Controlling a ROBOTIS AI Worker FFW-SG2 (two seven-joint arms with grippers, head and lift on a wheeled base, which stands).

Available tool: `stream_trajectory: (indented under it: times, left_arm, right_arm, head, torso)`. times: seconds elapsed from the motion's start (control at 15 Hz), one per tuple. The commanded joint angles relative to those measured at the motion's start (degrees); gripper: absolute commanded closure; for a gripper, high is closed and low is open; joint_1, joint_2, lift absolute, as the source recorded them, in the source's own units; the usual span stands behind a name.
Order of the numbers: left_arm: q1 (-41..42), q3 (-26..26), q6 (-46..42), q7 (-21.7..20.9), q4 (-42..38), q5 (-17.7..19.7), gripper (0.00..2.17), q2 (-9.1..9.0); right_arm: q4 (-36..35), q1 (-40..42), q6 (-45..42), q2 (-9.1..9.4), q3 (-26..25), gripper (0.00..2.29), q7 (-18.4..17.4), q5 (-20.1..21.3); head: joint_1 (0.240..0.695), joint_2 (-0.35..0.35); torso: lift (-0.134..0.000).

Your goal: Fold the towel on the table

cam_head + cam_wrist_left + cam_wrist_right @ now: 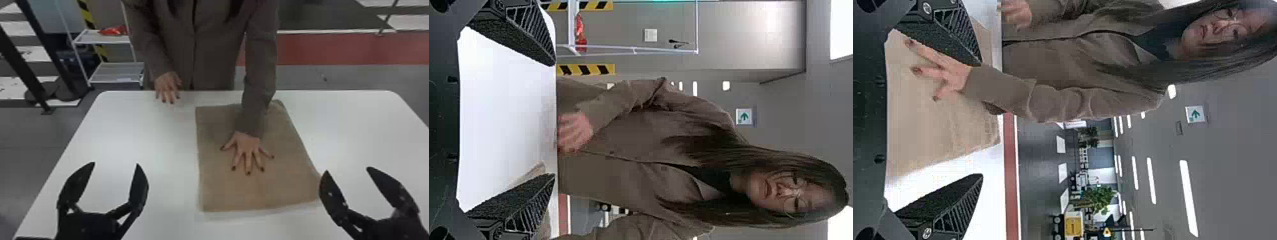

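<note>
A brown towel (229, 188) lies flat on the white table (127, 137), right of the middle, with a person's spread hand (247, 148) pressed on it. My left gripper (115, 164) stands open to the left of the towel, apart from it; in the left wrist view the left gripper (554, 120) has nothing between its fingers. My right gripper (347, 170) is open at the towel's near right corner; it does not touch the cloth. In the right wrist view the towel (938, 135) spreads beyond the right gripper (981, 120).
The person stands at the table's far edge, the other hand (168, 86) resting there left of the towel. Behind on the left is a white shelf rack (116, 71) with a red item (113, 30) on it.
</note>
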Motion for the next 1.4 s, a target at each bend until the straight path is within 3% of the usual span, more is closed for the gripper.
stream_trajectory:
  times: [0.0, 0.8, 1.13, 1.33]
  left_arm:
    - [0.0, 0.0, 0.0, 0.0, 0.1, 0.1, 0.08, 0.00]
    - [-2.0, 0.2, 0.0, -0.3, 2.7, 0.2, 0.08, 0.09]
    - [-8.6, 0.2, -0.4, -2.1, 10.4, 0.6, 0.09, 0.62]
    - [-13.7, 0.4, 0.3, -4.6, 14.7, 3.5, 0.09, 0.79]
  right_arm:
    - [0.3, -0.2, 0.0, 0.14, 0.0, 0.09, 0.0, 0.0]
    - [2.4, -2.4, 1.5, 0.57, 0.7, 0.09, 0.0, 0.5]
    - [7.9, -10.8, 7.5, 1.89, 4.0, 0.09, -0.1, 4.6]
    - [13.5, -19.1, 13.5, 2.95, 8.1, 0.09, -0.5, 7.4]
  head:
    - [0.695, 0.045]
    - [0.695, 0.046]
    - [0.695, 0.060]
    - [0.695, 0.092]
  torso:
    - [-0.123]
    - [-0.123]
    - [-0.123]
    - [-0.123]
